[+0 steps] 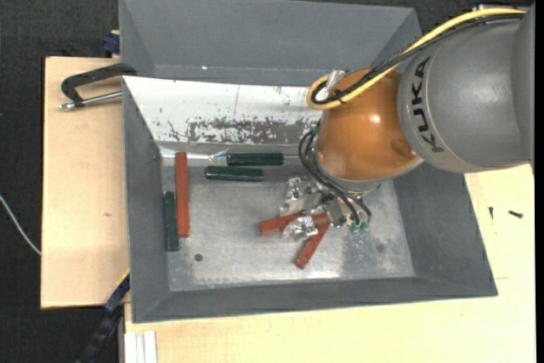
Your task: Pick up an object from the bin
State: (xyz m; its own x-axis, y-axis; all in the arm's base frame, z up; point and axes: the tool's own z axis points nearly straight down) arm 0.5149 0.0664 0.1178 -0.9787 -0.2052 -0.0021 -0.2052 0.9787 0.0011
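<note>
Pincer (321,215) low over two red plastic sticks (274,225), toward four o'clock on the grey metal bin's (255,38) floor; open or closed cannot be told. Nothing appears lifted; the pick remains ahead.

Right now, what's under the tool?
A red stick lying leftward and a second red stick angled downward poke out from beneath the tool. Their inner ends are covered; whether they overlap cannot be seen.
</note>
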